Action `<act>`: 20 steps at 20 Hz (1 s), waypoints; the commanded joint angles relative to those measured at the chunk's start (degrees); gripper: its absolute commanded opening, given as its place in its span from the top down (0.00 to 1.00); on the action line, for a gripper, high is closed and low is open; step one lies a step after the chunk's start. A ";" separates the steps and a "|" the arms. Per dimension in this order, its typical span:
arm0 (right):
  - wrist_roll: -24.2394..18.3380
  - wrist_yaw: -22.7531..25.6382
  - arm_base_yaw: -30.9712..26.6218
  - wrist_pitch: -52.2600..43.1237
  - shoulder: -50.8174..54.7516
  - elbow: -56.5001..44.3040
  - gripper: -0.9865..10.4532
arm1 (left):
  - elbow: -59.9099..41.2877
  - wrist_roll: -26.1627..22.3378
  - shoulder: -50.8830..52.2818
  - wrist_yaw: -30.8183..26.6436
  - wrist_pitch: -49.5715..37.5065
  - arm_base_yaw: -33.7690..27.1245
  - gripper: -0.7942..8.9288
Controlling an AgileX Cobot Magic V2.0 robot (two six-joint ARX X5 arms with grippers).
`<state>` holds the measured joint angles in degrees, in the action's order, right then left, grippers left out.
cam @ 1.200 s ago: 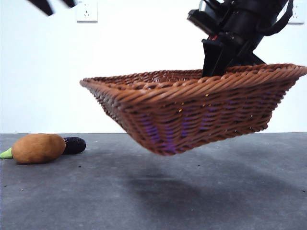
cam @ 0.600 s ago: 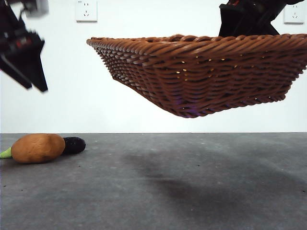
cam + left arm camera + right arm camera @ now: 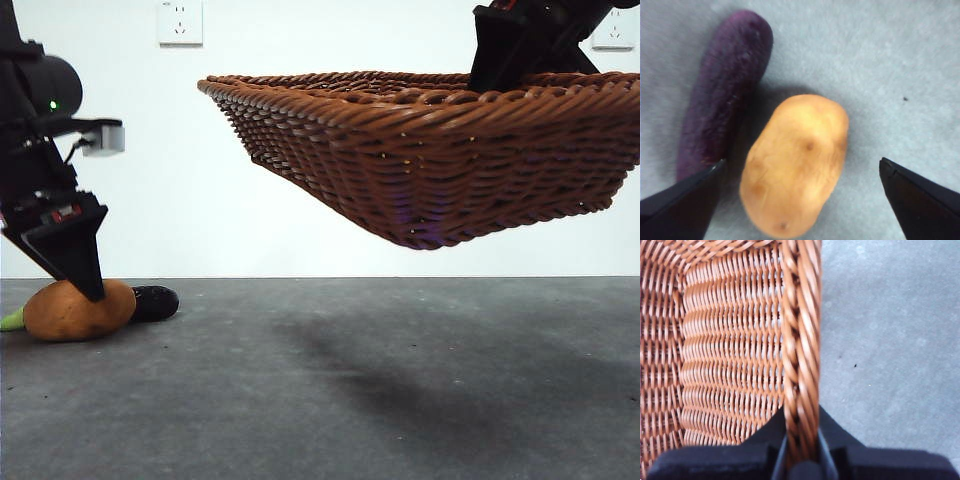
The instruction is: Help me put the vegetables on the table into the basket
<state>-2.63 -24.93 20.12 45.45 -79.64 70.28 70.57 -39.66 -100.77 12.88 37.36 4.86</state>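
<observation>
Right gripper (image 3: 801,460) clamps the braided rim of one woven wicker basket (image 3: 440,160); left gripper (image 3: 800,200), jaws spread, straddles one smooth oval potato (image 3: 795,165) beside one glossy purple eggplant (image 3: 722,95).

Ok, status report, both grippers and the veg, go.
Left gripper open, jaws straddling potato on table. Right gripper shut on basket rim, basket held in the air. Eggplant beside potato, near one left jaw.

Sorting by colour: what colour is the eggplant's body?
Dark purple eggplant; shows best in the left wrist view.
</observation>
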 commanded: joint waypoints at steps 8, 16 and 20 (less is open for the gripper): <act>-0.15 -0.81 -0.04 -1.11 0.42 0.48 0.92 | -0.02 0.42 -4.26 0.59 -2.56 -0.22 0.70; 0.94 -0.39 -0.04 -1.20 0.37 0.48 0.92 | 0.04 5.11 -3.34 1.09 0.11 -0.20 0.93; 1.14 1.84 -0.04 -0.39 -0.63 0.17 0.92 | 0.04 6.64 4.48 6.84 2.38 -0.57 0.93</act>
<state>-2.37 -22.44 20.10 45.56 -79.94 70.28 70.59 -34.13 -96.84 19.16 39.66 4.54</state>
